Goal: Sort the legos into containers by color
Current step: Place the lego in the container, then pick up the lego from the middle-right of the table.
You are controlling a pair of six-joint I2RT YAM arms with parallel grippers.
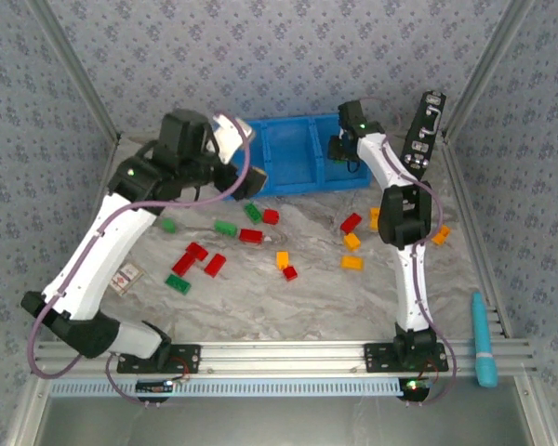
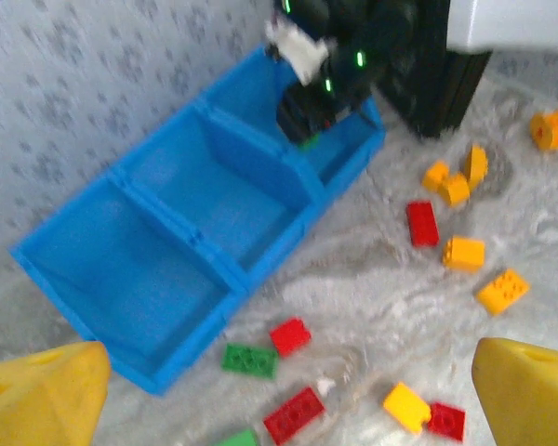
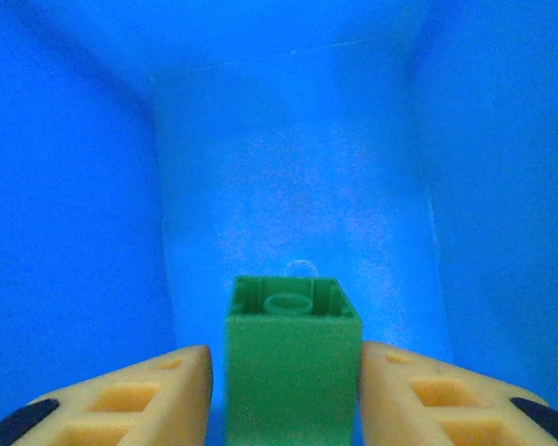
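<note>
Green brick is loose between the right gripper's opening fingers, inside the end compartment of the blue bin. How near the floor it is is hard to judge. Keep parting the fingers evenly so the brick lands flat. The left gripper hangs spread and empty.

Marbled table: scattered legos, blue bin

Three compartments; about seven red, five green, seven orange legos.

My left arm arches up the top view's left side with the left gripper spread wide, while my right gripper lets go of a green lego.
</note>
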